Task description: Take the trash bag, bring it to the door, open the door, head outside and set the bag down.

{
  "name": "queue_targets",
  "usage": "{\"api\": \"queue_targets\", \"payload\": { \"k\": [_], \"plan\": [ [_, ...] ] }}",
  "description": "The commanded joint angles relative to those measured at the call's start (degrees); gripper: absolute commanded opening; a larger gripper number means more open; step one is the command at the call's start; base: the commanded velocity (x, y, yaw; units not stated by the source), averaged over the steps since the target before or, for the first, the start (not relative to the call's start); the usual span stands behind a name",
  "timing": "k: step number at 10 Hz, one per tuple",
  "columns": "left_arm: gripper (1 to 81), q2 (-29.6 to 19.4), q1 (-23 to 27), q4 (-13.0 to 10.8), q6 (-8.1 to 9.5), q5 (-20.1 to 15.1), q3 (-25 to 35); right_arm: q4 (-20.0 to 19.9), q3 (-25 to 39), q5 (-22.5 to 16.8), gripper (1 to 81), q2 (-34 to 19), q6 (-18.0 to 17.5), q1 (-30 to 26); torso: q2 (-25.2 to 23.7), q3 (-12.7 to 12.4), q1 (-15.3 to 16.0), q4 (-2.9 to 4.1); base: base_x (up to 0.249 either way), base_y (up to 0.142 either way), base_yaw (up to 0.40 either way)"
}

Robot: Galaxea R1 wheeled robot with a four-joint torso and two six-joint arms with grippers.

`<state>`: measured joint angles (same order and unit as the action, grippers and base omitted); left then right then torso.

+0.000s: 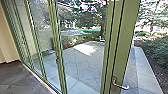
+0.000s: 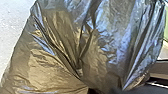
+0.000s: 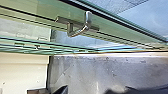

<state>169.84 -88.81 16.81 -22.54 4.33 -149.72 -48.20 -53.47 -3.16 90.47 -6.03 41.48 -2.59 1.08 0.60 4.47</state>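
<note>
I can't tell whether either gripper is clenched; the trash bag (image 2: 107, 45) is close at my left wrist, and its creased plastic could snag on the door lever (image 1: 121, 86), head-view five o'clock, if I pass tight. Left wrist view gives me creases, head view the patio (image 1: 77, 61).

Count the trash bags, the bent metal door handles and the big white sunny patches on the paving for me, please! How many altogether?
Trash bags: 1
Bent metal door handles: 1 (the head and right wrist views both show it)
Big white sunny patches on the paving: 1
Total: 3
</note>
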Motion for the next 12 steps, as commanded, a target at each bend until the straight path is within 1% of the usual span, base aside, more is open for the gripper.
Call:
{"api": "queue_targets", "payload": {
  "k": [1,3,4,5,7,8,9,11,12],
  "plan": [
    [1.0,0.0,2.6,0.9,-0.22,-3.5,0.3,-5.6,-4.3,-6.5,81.1,0.6,-0.4,-9.3,0.0,0.0,0.0,0.0,0.0,0.0,0.0],
    [1.0,-0.1,2.7,0.9,-0.14,-3.5,0.2,-5.5,-9.7,-12.1,81.1,4.1,-3.7,-12.8,0.0,0.0,0.0,0.0,0.0,0.0,0.0],
    [1.0,-0.1,2.6,0.9,-0.14,-3.4,0.2,-4.8,-13.4,-16.0,81.1,6.5,-7.2,-14.6,0.0,0.0,0.0,0.0,0.0,0.0,0.0],
    [1.0,-0.2,2.6,0.9,-0.14,-3.4,0.1,-4.5,-15.4,-17.1,81.1,8.0,-9.4,-15.8,0.0,0.0,0.0,0.0,0.0,0.0,0.0],
    [1.0,-0.3,2.7,1.0,-0.14,-3.4,0.1,-4.1,-18.7,-19.2,81.1,10.4,-12.2,-17.6,0.0,0.0,0.0,0.0,0.0,0.0,0.0],
    [1.0,-0.3,2.9,1.0,-0.14,-3.4,0.1,-3.6,-20.8,-20.7,81.1,12.1,-15.7,-19.0,0.0,0.0,0.0,0.0,0.0,0.0,0.0],
    [1.0,-0.3,2.9,1.0,-0.14,-3.4,0.1,-2.1,-21.6,-21.4,81.1,13.1,-19.9,-20.2,0.0,0.0,0.0,0.0,0.0,0.0,0.0],
    [1.0,-0.3,2.9,1.0,-0.14,-3.4,0.1,3.9,-21.8,-21.5,81.1,15.2,-29.9,-22.7,0.0,0.1,0.0,0.0,0.0,0.0,0.0],
    [1.0,-0.3,2.9,1.0,-0.14,-3.3,0.1,8.1,-21.4,-21.5,81.1,16.4,-34.7,-23.5,0.0,0.1,0.0,0.0,0.0,0.0,0.0]
  ]
}}
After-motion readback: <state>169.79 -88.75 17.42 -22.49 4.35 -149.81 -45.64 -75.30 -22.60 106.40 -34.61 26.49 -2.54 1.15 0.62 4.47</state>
